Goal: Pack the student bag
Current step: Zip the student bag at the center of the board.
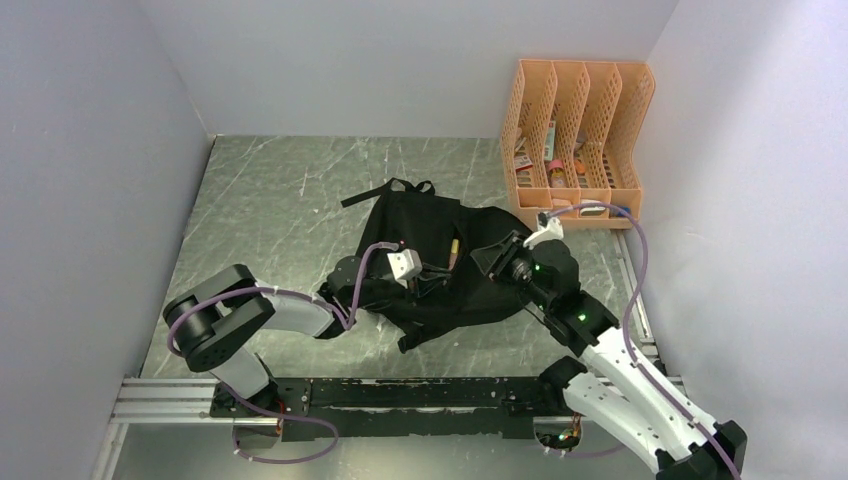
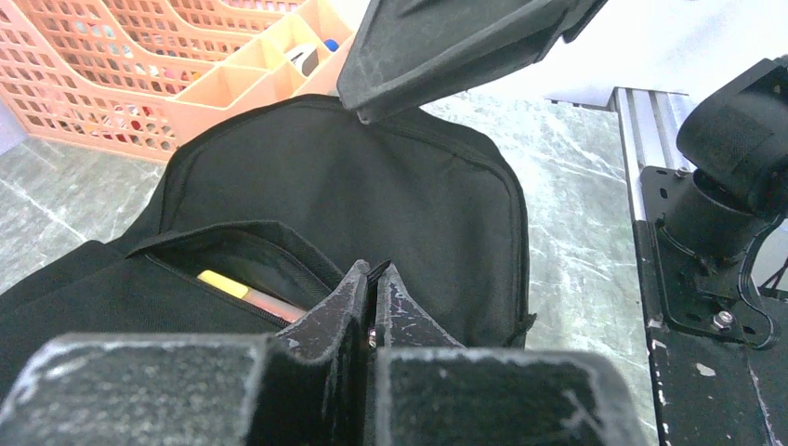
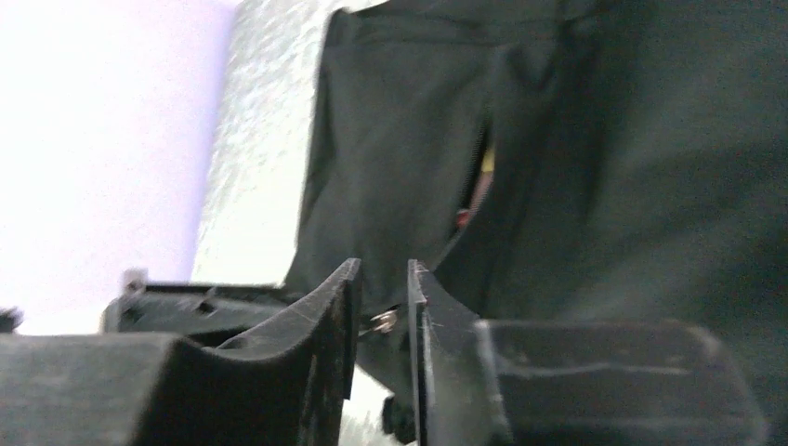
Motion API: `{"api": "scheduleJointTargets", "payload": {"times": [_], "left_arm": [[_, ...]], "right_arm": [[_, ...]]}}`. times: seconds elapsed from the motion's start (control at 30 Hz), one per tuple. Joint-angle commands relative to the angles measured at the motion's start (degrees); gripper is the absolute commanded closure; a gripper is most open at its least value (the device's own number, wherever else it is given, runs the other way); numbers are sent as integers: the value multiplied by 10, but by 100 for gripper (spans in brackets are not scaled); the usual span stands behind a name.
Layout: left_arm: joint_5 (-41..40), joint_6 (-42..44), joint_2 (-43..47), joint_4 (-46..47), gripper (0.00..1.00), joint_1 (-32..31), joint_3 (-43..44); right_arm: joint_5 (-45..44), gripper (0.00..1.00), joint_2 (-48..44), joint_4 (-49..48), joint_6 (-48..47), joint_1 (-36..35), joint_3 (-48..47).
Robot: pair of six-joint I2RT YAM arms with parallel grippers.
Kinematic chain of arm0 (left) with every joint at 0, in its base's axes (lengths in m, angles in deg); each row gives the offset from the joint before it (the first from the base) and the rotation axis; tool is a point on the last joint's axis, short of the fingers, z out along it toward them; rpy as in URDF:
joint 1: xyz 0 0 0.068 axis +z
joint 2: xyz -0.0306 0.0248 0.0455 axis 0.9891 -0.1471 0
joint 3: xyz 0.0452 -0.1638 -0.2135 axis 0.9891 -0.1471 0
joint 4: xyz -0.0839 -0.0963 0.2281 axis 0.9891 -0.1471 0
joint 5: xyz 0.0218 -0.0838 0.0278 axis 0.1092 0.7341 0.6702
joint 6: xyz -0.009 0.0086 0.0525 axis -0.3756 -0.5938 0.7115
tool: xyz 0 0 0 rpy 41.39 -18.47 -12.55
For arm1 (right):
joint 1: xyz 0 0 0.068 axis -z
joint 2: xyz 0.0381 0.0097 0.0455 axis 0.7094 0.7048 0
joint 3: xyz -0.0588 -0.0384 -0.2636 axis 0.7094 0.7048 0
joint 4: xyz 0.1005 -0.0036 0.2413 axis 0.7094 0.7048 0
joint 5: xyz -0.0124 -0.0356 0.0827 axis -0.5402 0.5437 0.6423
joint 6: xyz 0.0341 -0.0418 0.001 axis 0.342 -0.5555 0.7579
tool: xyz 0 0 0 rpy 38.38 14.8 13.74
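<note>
Student bag [image 1: 440,240] is lying flat on the table [image 1: 270,190] between both arms, its front pocket [image 2: 242,251] gaping with a yellow pen-like item [image 2: 223,282] showing inside. On the left, I'm seeing the left gripper [image 2: 374,271] sitting at the pocket's near rim, jaws clenched together; can't tell if fabric is pinched. Going right, the right gripper [image 3: 383,274] is sitting at the bag's right side, jaws slightly parted, a small metal pull [image 3: 381,322] showing in the gap. Far right, an orange file organiser [image 1: 580,130] is standing in the back corner.

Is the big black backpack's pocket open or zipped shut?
Open: the pocket of the black fabric backpack gapes, a yellow pen-like item showing inside.
</note>
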State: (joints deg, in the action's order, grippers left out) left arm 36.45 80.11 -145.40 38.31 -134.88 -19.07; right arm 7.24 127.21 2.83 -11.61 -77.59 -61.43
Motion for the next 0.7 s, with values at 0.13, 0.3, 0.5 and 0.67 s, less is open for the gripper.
{"api": "scheduleJointTargets", "payload": {"times": [0.13,0.3,0.5,0.67], "left_arm": [[76,-9,21,23,95,5,0],[76,-8,36,17,95,4,-17],[74,-10,33,16,95,4,-20],[66,-14,25,9,95,4,-14]], "right_arm": [[-147,88,67,-28,25,0,46],[-72,89,173,-104,-6,0,25],[93,91,272,-223,-65,0,-8],[166,81,294,-223,-92,0,-18]]}}
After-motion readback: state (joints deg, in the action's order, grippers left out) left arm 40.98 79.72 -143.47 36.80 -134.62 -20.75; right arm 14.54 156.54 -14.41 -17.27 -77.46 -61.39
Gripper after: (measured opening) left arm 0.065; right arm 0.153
